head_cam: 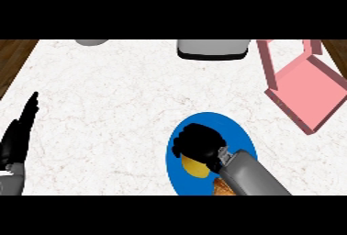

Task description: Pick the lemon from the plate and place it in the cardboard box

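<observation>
1 lemon (194, 167) | 1 plate (237, 133) | 1 box (308, 92) | 2 hands: right hand (200, 143), left hand (19, 133)

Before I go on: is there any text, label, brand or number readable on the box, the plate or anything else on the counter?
None. No writing shows on the pink box, the blue plate, the lemon or the grey objects at the counter's far edge.

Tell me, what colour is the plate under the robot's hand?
Blue. The plate shows best in the head view, with the right hand over it.
</observation>
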